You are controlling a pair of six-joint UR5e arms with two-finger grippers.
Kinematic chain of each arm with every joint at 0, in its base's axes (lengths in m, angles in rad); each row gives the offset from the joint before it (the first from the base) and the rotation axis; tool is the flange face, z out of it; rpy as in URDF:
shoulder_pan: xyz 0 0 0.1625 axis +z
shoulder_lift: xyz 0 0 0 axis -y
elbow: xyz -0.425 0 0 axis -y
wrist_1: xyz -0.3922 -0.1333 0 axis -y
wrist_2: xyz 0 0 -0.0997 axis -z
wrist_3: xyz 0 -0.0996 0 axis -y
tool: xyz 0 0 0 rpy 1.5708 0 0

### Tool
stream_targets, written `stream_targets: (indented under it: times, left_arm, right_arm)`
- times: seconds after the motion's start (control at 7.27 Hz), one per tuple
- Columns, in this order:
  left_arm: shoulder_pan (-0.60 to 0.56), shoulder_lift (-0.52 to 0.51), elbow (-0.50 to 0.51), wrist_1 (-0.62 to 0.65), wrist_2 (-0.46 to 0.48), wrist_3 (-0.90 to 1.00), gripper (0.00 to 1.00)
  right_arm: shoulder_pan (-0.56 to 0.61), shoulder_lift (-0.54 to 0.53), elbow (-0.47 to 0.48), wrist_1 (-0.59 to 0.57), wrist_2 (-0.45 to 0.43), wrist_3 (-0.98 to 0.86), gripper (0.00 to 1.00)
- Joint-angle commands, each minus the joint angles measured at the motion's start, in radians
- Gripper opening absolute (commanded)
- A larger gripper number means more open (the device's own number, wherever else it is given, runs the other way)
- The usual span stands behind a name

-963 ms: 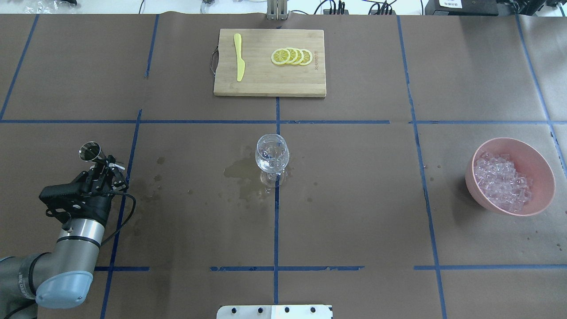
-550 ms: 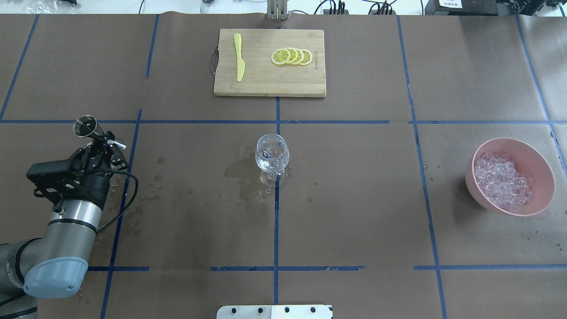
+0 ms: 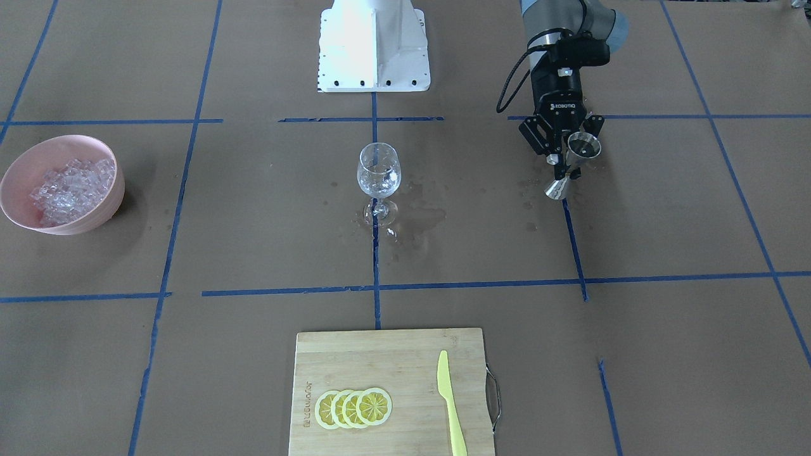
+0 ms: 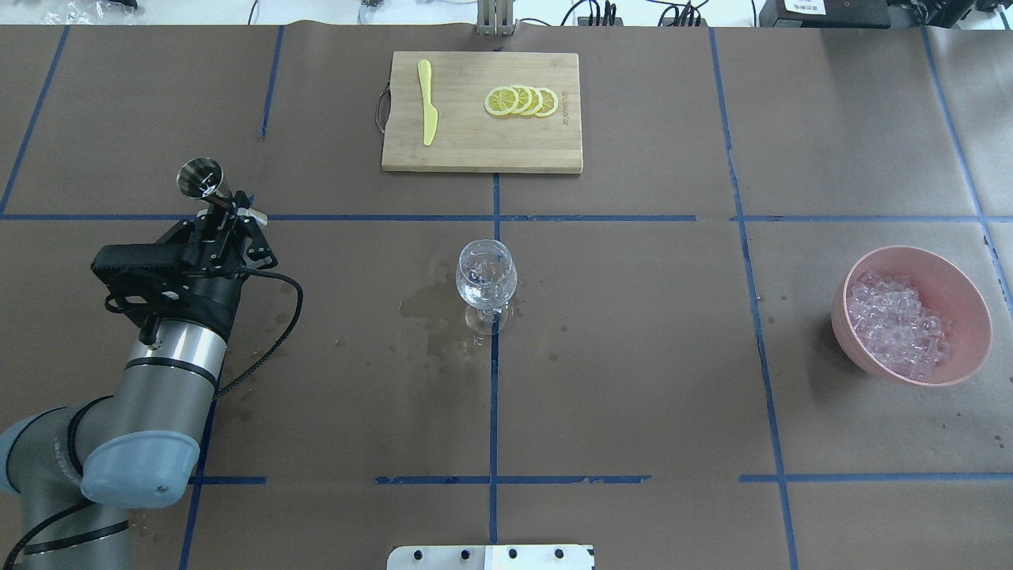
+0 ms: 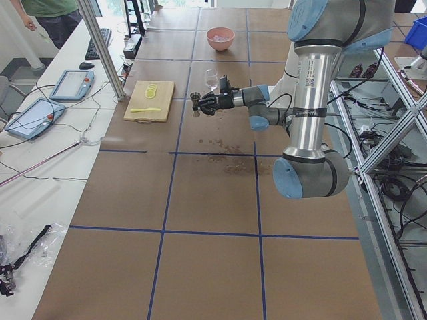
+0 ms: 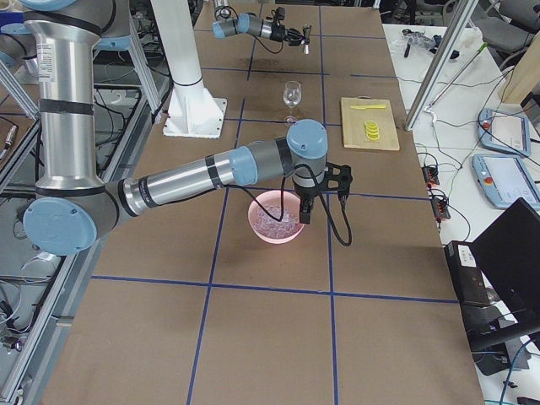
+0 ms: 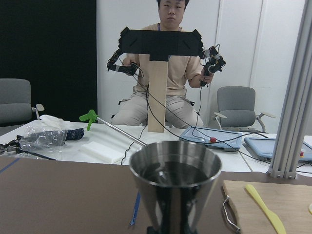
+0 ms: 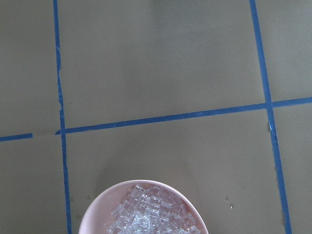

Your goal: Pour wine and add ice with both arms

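Steel gleams at the left of the overhead view, where the left arm [image 4: 170, 356] extends up the frame and the left gripper [image 4: 224, 207] pinches a metal jigger [image 4: 199, 176] by its narrow waist, fingers drawn in tight around it. The wrist camera shows its upper cup mouth-up and level, dark inside, and I cannot tell whether wine lies in it. In the left side view it hangs clear of the table [image 4: 633, 356]. Further right, at top centre, a bamboo cutting board [image 4: 482, 150] carries a yellow knife [image 4: 427, 101] on its left part and four overlapping lemon slices [image 4: 522, 101] on its right. Below it, mid-frame, a stemmed wine glass [image 4: 486, 273] stands upright on a blue tape line, with a dark wet patch [image 4: 431, 305] just left of its foot; its bowl glints, contents unclear. Near the right edge a pink bowl [image 4: 961, 305] holds a heap of clear ice [image 4: 898, 324]. The right gripper [image 6: 305, 218] shows only in the right side view, hanging over that bowl; it is wide open.
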Motion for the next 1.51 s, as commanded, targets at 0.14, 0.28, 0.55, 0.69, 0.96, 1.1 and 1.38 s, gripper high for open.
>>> stream_targets:
  times: [0.14, 0.28, 0.55, 0.69, 0.96, 1.1, 1.38]
  left_arm:
    - [0.003, -0.137, -0.009, 0.000, -0.004, 0.211, 0.00]
    - [0.005, -0.163, -0.014, 0.000, -0.007, 0.271, 0.00]
    - [0.008, -0.177, -0.054, 0.008, -0.114, 0.327, 0.00]
    - [0.016, -0.209, -0.049, 0.012, -0.118, 0.327, 0.00]
    - [0.057, -0.275, -0.037, 0.110, -0.131, 0.379, 0.00]
    - [0.080, -0.295, -0.022, 0.164, -0.131, 0.402, 0.00]
    - [0.094, -0.323, 0.027, 0.169, -0.124, 0.509, 0.00]
  right_arm:
    - [-0.135, -0.008, 0.062, 0.087, -0.090, 0.195, 1.00]
    - [-0.177, -0.053, 0.062, 0.197, -0.125, 0.268, 1.00]
    - [-0.232, -0.062, 0.077, 0.227, -0.140, 0.332, 1.00]
    - [-0.253, -0.082, 0.095, 0.229, -0.155, 0.332, 1.00]
    - [-0.298, -0.120, 0.126, 0.230, -0.204, 0.332, 1.00]
    - [-0.309, -0.130, 0.131, 0.240, -0.207, 0.333, 1.00]
    - [-0.314, -0.151, 0.131, 0.267, -0.209, 0.333, 1.00]
